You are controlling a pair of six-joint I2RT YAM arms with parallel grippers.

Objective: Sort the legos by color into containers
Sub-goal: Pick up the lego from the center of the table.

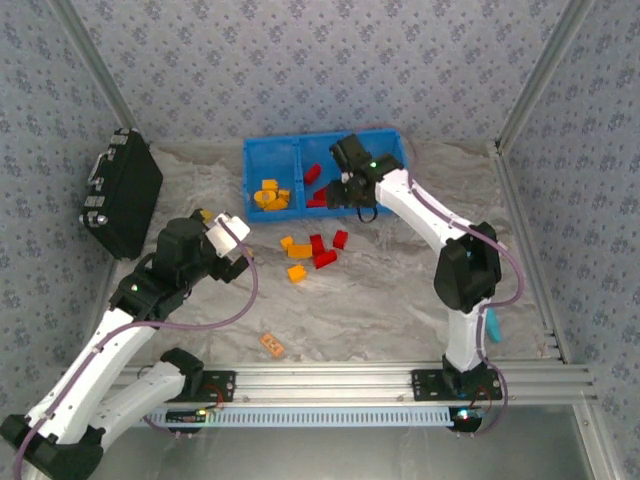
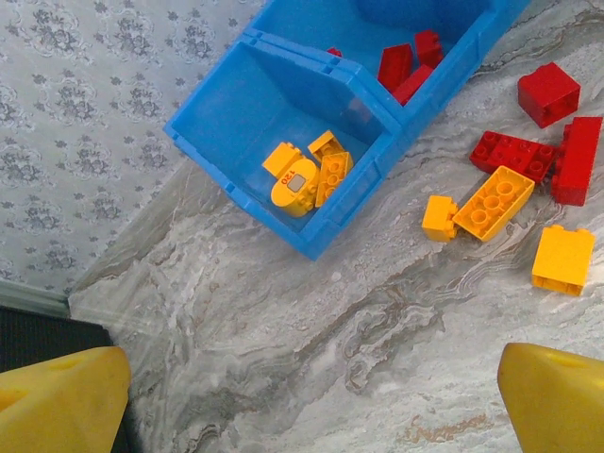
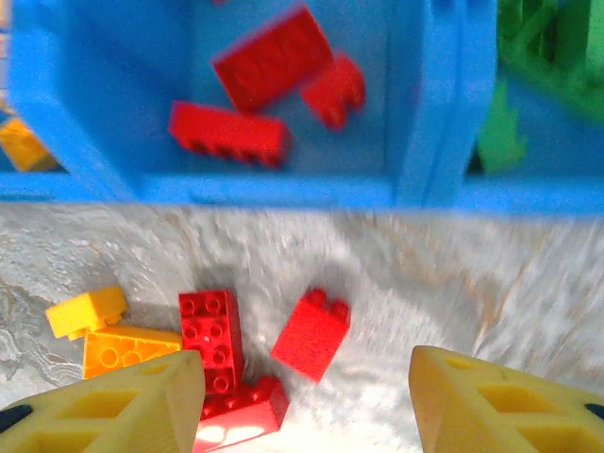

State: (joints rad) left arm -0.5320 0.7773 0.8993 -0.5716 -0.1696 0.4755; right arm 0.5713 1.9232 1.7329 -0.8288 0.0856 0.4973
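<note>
Legos [image 1: 317,250] are sitting partly sorted: six loose on the tabletop [image 1: 390,300], the rest in the blue bin [image 1: 275,160]. Nearest the arm bases, a flat orange tag [image 1: 272,344] is lying alone. Further in, the left end effector [image 2: 311,415] is hovering high, left of the loose pile. It's fully released, with its yellow fingers [image 2: 61,401] sitting at the frame edges and only bare tabletop between them. Loose pile, mid-tabletop, just short of the bin: a yellow block [image 2: 563,260] is lying on its own, and a small yellow brick [image 2: 440,217] is touching a long yellow one [image 2: 493,201]. Two red bricks [image 2: 514,154] are butting together and a square red one [image 2: 547,92] is sitting apart, closest to the bin. Beyond that, the bin's left compartment [image 2: 255,113] is holding a cluster of yellow pieces [image 2: 307,175] bunched in its near corner. The middle compartment [image 3: 123,57] is holding red bricks [image 3: 245,94], and the right compartment [image 3: 566,142] is holding green ones [image 3: 543,42], blurred. The right end effector [image 3: 304,387] is hanging over the bin around the middle compartment's front wall. Its jaws are standing apart and gripping nothing, with the loose reds showing between its fingers [image 3: 104,406]. At far left, a black case [image 1: 125,190] is leaning against the wall.
</note>
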